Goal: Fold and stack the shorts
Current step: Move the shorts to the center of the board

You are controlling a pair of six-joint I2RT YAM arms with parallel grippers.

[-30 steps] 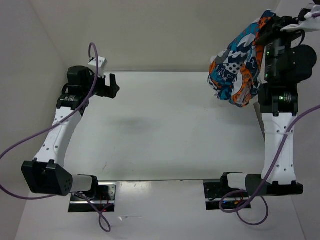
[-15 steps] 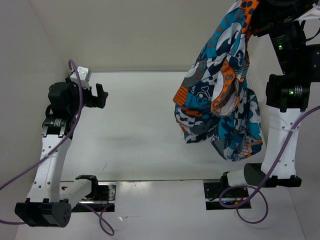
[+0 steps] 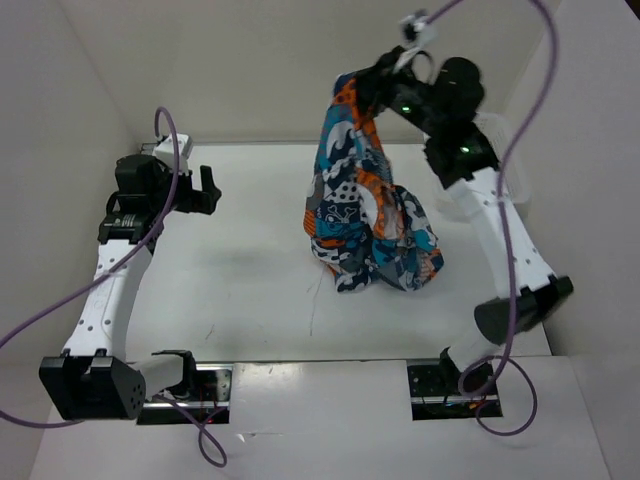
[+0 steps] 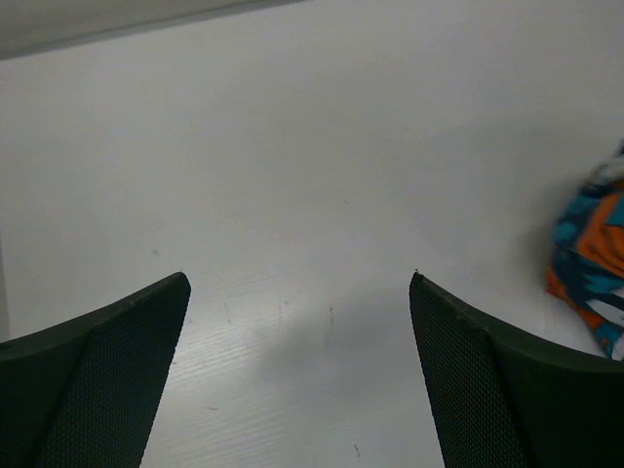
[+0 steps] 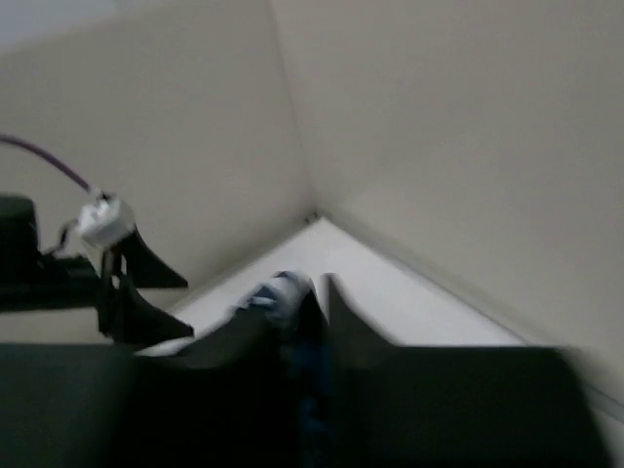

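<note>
Shorts (image 3: 352,205) now hang over the middle of the desk (image 3: 250,290) — a second ago they were bunched high at the far right, clear of the surface. The right jaws are narrow and pinch the cloth by its upper edge; the lower folds hang free above the desk. The left jaws stand wide and empty at the far left, well apart from the fabric. Judgement: the garment has been brought in for spreading — folding has not yet begun.
</note>
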